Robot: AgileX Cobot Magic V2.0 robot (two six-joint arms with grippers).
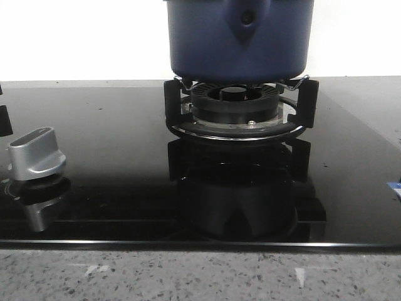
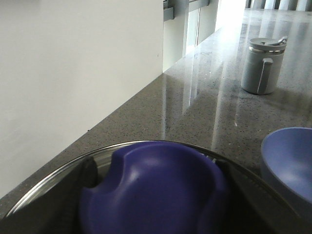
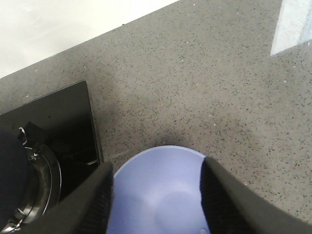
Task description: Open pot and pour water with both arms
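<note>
The dark navy pot stands on the burner stand; its top is cut off by the front view's edge. In the left wrist view, my left gripper is shut on the lid's navy knob, with a dark finger on each side of it. The glass lid's metal rim curves around the knob. My right gripper hangs open over a light-blue bowl and holds nothing. Neither gripper shows in the front view.
A silver stove knob sits at the left of the black glass cooktop. The light-blue bowl rests on the speckled counter beside the cooktop. A grey lidded jug stands farther along the counter, and a white wall runs behind it.
</note>
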